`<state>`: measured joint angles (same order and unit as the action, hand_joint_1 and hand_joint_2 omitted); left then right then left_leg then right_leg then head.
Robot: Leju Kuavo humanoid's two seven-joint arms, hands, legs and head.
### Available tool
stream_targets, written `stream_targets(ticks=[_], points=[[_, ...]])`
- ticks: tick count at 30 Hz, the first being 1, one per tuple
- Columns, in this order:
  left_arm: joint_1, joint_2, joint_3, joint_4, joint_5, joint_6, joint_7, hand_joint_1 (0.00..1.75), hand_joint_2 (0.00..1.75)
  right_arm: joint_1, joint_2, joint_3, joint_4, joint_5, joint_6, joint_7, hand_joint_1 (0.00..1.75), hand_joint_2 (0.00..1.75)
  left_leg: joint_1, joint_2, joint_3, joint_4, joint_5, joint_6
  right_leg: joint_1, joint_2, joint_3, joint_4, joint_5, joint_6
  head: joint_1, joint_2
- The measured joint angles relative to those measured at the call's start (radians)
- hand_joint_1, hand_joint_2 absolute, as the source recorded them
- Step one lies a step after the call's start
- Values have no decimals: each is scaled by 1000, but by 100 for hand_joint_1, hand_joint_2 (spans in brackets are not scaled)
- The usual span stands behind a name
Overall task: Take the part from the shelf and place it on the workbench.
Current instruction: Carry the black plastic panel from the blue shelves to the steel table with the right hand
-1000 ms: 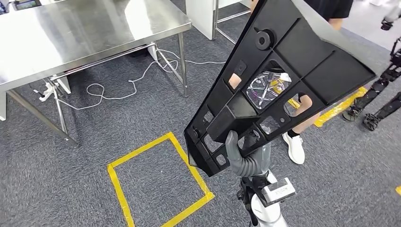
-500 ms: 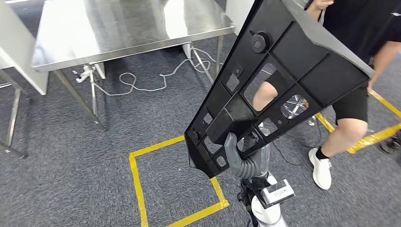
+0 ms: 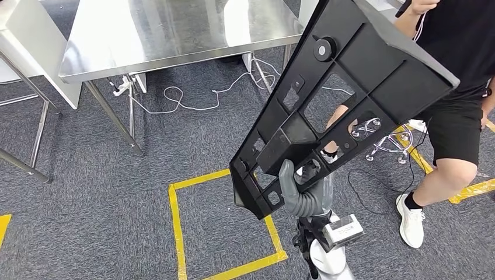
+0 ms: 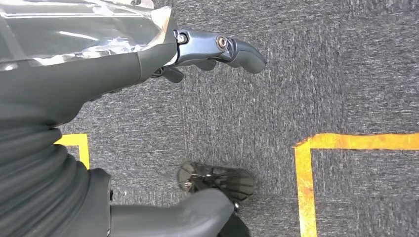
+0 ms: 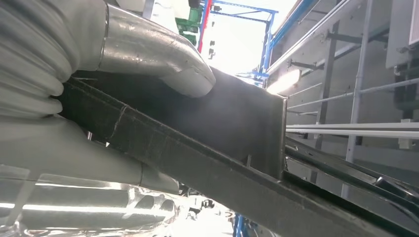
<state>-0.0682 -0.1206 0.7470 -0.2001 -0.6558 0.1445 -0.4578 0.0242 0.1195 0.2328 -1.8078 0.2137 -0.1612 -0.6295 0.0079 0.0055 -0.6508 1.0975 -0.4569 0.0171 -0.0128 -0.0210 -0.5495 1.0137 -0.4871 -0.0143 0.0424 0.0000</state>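
At five o'clock in your head view, the right hand grips the part's narrow end, raised toward one o'clock; left hand hangs, fingers apart, holding nothing.

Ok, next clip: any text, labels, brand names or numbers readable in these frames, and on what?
No text can be read.
Small dark marking on the silver block at the right wrist: too small and blurred to read.
Black part held by the right hand: no lettering visible.
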Motion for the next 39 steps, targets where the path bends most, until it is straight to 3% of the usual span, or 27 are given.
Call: stream_targets(ticks=[1, 3, 5, 11, 27, 31, 34, 36, 37, 39], points=[[-1, 1, 0, 0, 0, 0, 0, 0, 175, 0, 2, -1, 0, 0, 0, 1, 175, 175, -3, 4, 27, -51, 16, 5, 4, -1, 1, 1, -3, 2, 0, 0], [-2, 1, 0, 0, 0, -1, 0, 0, 175, 0, 3, -2, 0, 0, -1, 2, 175, 175, -9, 8, 43, -84, 19, 2, 11, -2, -1, 3, -8, 5, 1, 0], [-1, 0, 0, -1, 0, -1, 0, 0, 175, 0, 4, -3, 0, 0, -1, 3, 175, 175, -12, 4, 43, -85, 20, -5, 11, -4, -2, 3, -9, 5, 1, 0], [-1, 0, 0, -1, 0, -1, 0, 0, 175, 0, 4, -4, 0, 0, -1, 3, 175, 175, -16, 2, 43, -85, 18, 5, 9, -7, 4, -6, -8, 9, 1, 0], [-1, 0, 8, -1, 0, -16, -3, 0, 175, -21, 9, -7, 15, -5, -4, 16, 175, 175, -15, 0, 45, -83, 14, 11, 2, -8, 9, -10, -7, 12, 1, 0], [-1, 0, 10, -1, 3, -17, -5, 0, 175, -30, 12, -7, 22, -6, -6, 21, 175, 175, -17, 0, 44, -80, 9, 19, -1, -9, 11, -11, -8, 18, 1, 0], [-1, 0, 11, -1, 5, -18, -6, 0, 175, -36, 16, -7, 26, -6, -7, 22, 175, 175, -15, -3, 52, -93, 8, 33, -1, -11, 16, -17, -11, 29, 1, 0], [-1, -3, 11, -1, 6, -18, -8, 0, 175, -40, 19, -7, 28, -7, -7, 22, 175, 175, -8, -7, 76, -120, 15, 43, 3, -4, 3, 19, -27, 31, 2, 0], [-1, -4, 11, -1, 6, -18, -8, 0, 175, -42, 19, -7, 29, -8, -7, 21, 175, 175, -4, -9, 88, -130, 18, 46, 4, 2, -21, 66, -45, 29, 4, 0], [-3, -5, 11, -1, 6, -18, -9, 0, 175, -44, 18, -7, 35, -11, -8, 22, 175, 175, -5, -14, 97, -132, 14, 49, 0, 12, -99, 199, -86, 25, 6, 0]])
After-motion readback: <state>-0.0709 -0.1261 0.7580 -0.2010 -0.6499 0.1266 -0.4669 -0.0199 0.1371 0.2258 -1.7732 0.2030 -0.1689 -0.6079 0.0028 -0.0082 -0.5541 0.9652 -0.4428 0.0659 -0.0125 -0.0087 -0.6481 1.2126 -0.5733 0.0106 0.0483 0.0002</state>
